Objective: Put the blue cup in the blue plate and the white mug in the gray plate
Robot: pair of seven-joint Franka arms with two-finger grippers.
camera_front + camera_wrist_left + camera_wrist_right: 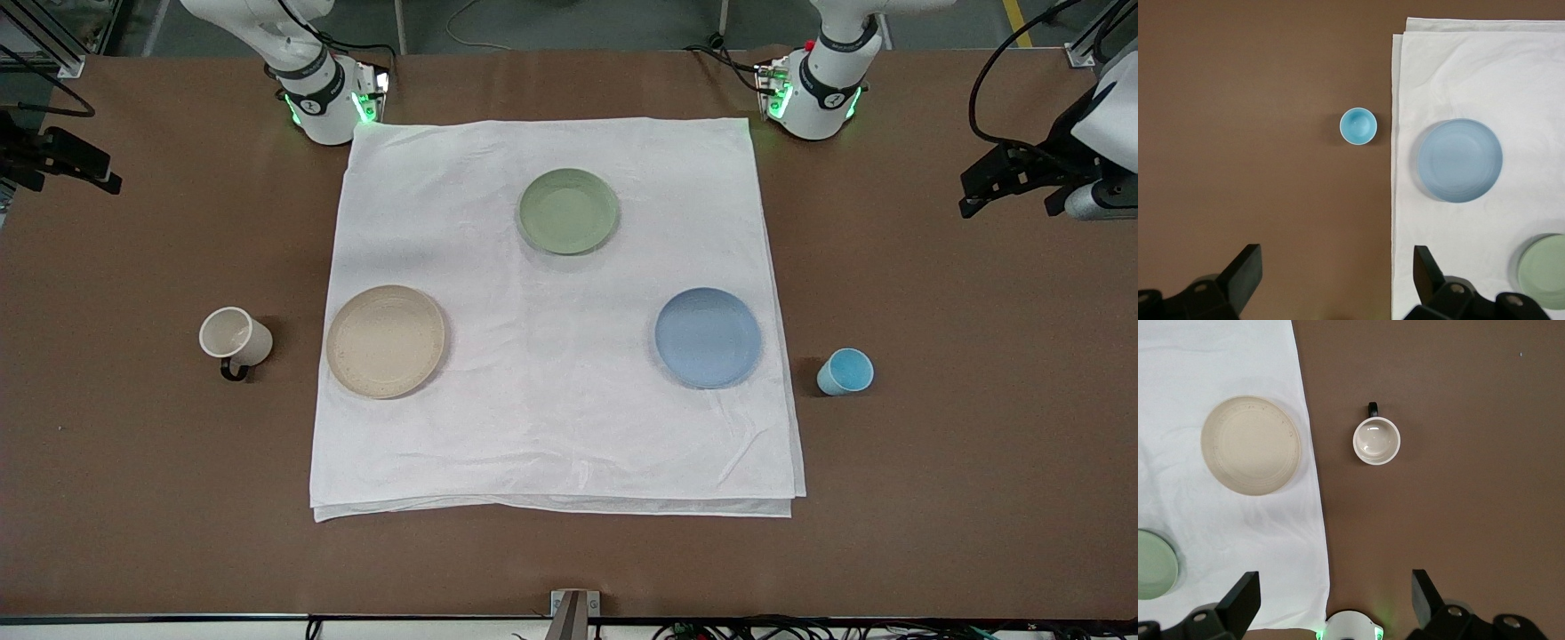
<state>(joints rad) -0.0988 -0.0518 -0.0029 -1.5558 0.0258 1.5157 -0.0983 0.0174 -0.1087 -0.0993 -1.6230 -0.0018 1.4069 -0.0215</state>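
- The blue cup [845, 371] stood upright on the bare brown table [960, 462], nearest the front camera of all the dishes, just off the edge of the white cloth [551, 427] toward the left arm's end. It was empty, its bright blue inside open to view.
- The blue plate [708, 337] lay flat on the cloth beside the cup, close to it but not touching, and a little farther from the front camera.
- The gray plate [385, 341] lay on the cloth toward the right arm's end of the table, about level with the blue plate and well apart from it. Nothing sat on it.
- The white mug [235, 337] stood upright on the bare table just beside the gray plate, off the cloth, with its dark handle [234, 370] pointing toward the front camera.
- A pale green plate [567, 211] rested on the cloth farther from the front camera, between the two robot bases.
- The left gripper [1337, 273] hung high over the bare table at the left arm's end, its jaws spread wide and holding nothing; the arm waited.
- The right gripper [1335, 597] hung high over the table at the right arm's end, its jaws likewise spread and empty, also waiting.
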